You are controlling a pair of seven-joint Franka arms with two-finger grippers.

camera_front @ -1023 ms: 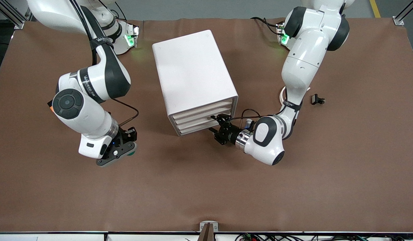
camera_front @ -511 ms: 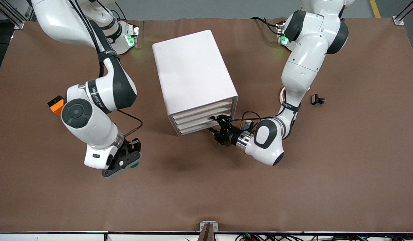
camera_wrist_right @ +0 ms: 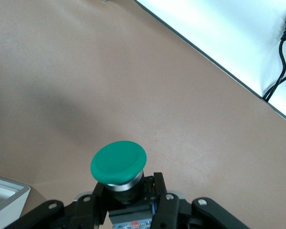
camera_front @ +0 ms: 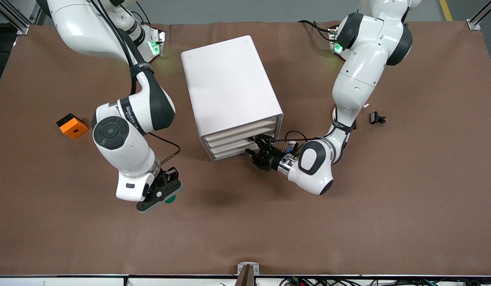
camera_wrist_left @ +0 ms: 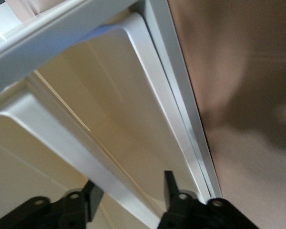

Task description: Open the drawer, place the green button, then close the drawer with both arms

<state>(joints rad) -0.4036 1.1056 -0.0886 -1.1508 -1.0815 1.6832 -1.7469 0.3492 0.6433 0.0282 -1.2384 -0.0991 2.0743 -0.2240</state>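
The white drawer cabinet [camera_front: 229,91] stands mid-table with its drawer fronts [camera_front: 241,137] all shut. My left gripper [camera_front: 256,151] is at the lower drawer fronts. In the left wrist view it [camera_wrist_left: 131,195] is open, with one finger on each side of a white drawer lip [camera_wrist_left: 62,138]. My right gripper [camera_front: 165,194] is over bare table, toward the right arm's end from the cabinet. It is shut on the button [camera_front: 169,198]. In the right wrist view the button's round green cap [camera_wrist_right: 118,162] sits on a black body between the fingers of the right gripper [camera_wrist_right: 126,191].
An orange square block [camera_front: 72,126] with a hole lies toward the right arm's end of the table. A small black clip [camera_front: 377,118] lies toward the left arm's end, beside the left arm.
My right arm has carried the button toward the cabinet and the front camera, uncovering the orange block. My left gripper has edged slightly closer to the drawer fronts.
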